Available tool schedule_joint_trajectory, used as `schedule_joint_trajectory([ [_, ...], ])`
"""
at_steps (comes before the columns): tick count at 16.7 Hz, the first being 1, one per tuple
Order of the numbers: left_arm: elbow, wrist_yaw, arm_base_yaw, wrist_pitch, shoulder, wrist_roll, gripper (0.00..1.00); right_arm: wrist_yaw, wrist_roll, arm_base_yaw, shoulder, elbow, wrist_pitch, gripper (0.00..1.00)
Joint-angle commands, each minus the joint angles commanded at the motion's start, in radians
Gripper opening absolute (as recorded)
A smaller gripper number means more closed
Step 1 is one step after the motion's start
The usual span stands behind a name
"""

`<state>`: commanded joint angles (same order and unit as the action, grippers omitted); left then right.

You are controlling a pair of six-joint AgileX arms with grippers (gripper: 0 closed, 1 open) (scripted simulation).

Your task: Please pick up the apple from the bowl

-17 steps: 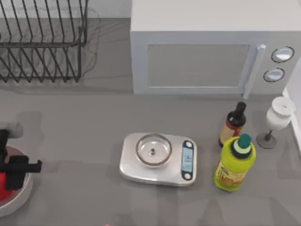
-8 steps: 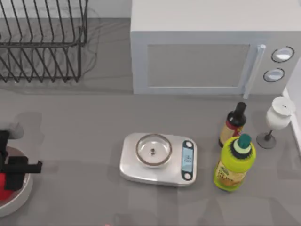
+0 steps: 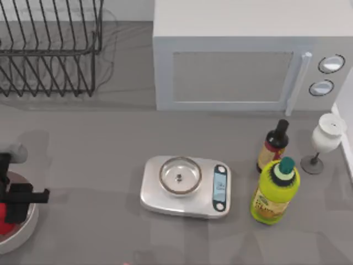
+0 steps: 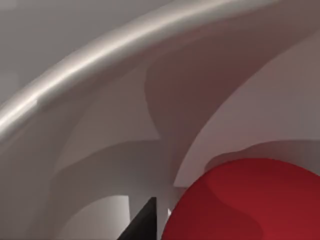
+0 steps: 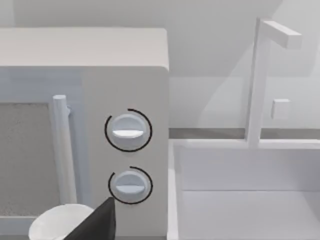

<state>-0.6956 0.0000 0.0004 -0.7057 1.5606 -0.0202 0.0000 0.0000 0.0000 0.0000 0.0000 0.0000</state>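
Note:
The red apple [image 3: 4, 223] lies in the white bowl [image 3: 25, 234] at the table's front left edge, mostly covered from above by my left gripper [image 3: 15, 205]. That gripper hangs straight over the bowl, low and right at the fruit. In the left wrist view the apple [image 4: 250, 200] looms very close inside the bowl's thick rim [image 4: 100, 55], with a dark piece of the gripper beside it. My right gripper [image 5: 95, 222] is parked, facing the microwave's knobs.
A silver kitchen scale [image 3: 185, 186] with a steel dish sits mid-table. Behind it stands the microwave [image 3: 248, 55], with a wire dish rack [image 3: 49, 49] at the back left. At the right are a dark bottle [image 3: 274, 146], a yellow-green bottle [image 3: 274, 190] and a wine glass [image 3: 325, 138].
My left gripper has shifted only very slightly over the bowl. Nothing else has moved.

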Motion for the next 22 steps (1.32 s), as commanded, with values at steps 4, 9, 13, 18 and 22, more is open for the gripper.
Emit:
schedule_joint_trajectory([
  [4,0.0,0.0,0.0,0.0,0.0,0.0,0.0,0.0,0.0,0.0,0.0,0.0,0.0,1.0],
  [9,-0.022,-0.002,0.003,-0.002,-0.016,-0.003,0.0,0.0,0.0,0.0,0.0,0.0,0.0,1.0],
  [13,-0.09,-0.002,0.002,-0.071,-0.009,-0.002,0.0,0.0,0.0,0.0,0.0,0.0,0.0,1.0],
  [18,-0.397,-0.002,-0.003,-0.392,-0.008,0.003,0.0,0.0,0.0,0.0,0.0,0.0,0.0,1.0],
  [22,-0.708,-0.002,-0.008,-0.742,-0.03,0.008,0.0,0.0,0.0,0.0,0.0,0.0,0.0,1.0],
])
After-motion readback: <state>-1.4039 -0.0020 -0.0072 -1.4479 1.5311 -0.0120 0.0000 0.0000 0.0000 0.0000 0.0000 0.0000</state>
